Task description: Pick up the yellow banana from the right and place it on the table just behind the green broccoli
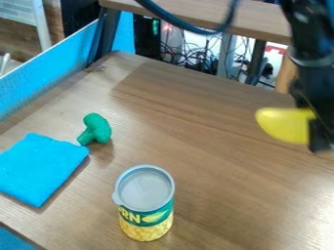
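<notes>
Camera view: the black gripper (317, 135) hangs at the right edge, closed on 1 end of a smooth yellow thing (281, 124), with just that thing's thickness between its 2 fingers, as far as can be judged. The yellow thing juts out from the gripper toward the left of the view, its long axis running roughly sideways, the broad rounded end farthest from the grip. It looks held above the wooden table (209, 141). Well apart from the gripper, down and to its left, stands 1 upright corn can (145, 205). Farther left of the gripper lies 1 green toy broccoli (97, 129), and beyond that, lower, 1 folded blue cloth (40, 168), near the broccoli.
</notes>
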Controlling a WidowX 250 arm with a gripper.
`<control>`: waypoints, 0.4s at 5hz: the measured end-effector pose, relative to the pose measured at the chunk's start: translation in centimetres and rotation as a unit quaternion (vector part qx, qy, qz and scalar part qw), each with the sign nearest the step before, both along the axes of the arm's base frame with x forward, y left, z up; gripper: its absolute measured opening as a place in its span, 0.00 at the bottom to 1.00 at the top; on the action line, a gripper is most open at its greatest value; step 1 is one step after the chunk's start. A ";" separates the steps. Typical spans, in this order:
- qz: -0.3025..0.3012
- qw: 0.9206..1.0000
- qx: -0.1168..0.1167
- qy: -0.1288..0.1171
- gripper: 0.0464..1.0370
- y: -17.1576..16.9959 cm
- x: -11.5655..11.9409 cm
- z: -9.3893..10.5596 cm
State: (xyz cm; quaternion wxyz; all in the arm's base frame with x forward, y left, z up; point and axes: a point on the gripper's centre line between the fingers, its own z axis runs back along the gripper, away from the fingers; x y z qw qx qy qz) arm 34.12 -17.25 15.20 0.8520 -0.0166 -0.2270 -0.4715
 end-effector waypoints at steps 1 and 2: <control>0.069 0.997 -0.015 0.001 0.56 4.5 1.0 0.5; 0.146 0.989 -0.026 0.010 0.56 9.9 2.1 -0.1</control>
